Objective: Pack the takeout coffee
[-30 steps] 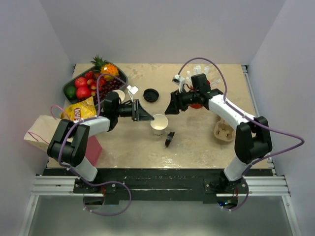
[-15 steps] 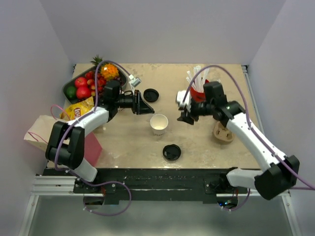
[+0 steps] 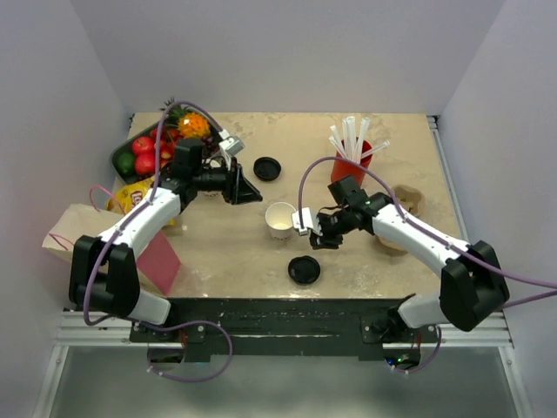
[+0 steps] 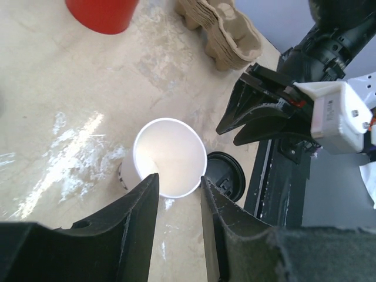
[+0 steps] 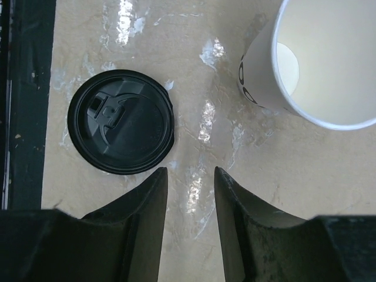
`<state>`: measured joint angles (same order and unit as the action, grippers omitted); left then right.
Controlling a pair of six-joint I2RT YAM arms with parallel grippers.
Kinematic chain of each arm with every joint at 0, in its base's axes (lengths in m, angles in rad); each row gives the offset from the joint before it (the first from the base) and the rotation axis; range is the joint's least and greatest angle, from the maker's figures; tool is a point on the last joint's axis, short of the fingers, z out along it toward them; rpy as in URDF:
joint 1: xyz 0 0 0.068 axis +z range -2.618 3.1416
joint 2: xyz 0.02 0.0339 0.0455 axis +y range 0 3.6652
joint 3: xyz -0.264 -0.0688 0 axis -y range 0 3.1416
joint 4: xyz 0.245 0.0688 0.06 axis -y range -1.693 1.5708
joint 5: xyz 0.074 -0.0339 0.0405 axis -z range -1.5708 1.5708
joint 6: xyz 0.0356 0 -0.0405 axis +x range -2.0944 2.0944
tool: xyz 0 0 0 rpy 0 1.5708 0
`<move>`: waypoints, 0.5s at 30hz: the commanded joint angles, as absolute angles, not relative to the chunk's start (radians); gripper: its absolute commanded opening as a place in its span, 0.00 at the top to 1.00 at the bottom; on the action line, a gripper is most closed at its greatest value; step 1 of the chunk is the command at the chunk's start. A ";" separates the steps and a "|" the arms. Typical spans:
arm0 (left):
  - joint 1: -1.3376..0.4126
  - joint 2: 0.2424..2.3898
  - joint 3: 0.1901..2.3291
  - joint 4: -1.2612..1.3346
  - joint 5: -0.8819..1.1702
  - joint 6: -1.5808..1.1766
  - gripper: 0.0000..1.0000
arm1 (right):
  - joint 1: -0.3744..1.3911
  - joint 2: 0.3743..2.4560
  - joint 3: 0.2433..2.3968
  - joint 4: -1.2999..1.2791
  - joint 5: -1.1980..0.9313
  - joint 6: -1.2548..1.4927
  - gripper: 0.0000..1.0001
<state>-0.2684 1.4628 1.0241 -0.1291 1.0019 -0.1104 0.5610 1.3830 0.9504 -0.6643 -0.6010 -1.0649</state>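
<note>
The takeout coffee's white paper cup (image 3: pixel 280 219) stands upright and empty mid-table, also seen in the left wrist view (image 4: pixel 167 155) and the right wrist view (image 5: pixel 317 64). Its black lid (image 3: pixel 304 269) lies flat near the front edge, close to the cup (image 5: pixel 120 120) (image 4: pixel 226 176). My left gripper (image 3: pixel 248 190) hovers behind and left of the cup, open, with nothing between its fingers (image 4: pixel 179 179). My right gripper (image 3: pixel 315 235) sits low, just right of the cup and above the lid, open over bare table (image 5: pixel 189 173).
A second black lid (image 3: pixel 266 168) lies behind the cup. A red cup of white straws (image 3: pixel 350 161) and a cardboard cup carrier (image 3: pixel 396 218) stand on the right. A fruit tray (image 3: pixel 130 144), chips bag (image 3: pixel 135 198) and paper bag (image 3: pixel 70 231) are at the left.
My right arm swung from beside the straws down toward the front, between cup and lid, and its jaws narrowed. The lid stayed flat. My left gripper drew back slightly.
</note>
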 commanded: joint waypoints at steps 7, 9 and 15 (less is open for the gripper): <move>-0.124 1.417 1.057 -0.106 0.971 -0.175 0.62 | 0.565 1.522 0.940 -0.552 -0.670 -0.980 0.61; -0.118 1.420 1.061 -0.106 0.963 -0.175 0.62 | 0.565 1.543 0.937 -0.549 -0.675 -0.976 0.61; -0.104 1.425 1.066 -0.103 0.957 -0.183 0.62 | 0.566 1.555 0.902 -0.489 -0.683 -0.920 0.61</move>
<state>-0.1192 1.4376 1.0252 -0.1356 0.9596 -0.1619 0.5621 1.5627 0.9279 -0.5537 -0.6460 -0.9737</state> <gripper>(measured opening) 0.383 0.389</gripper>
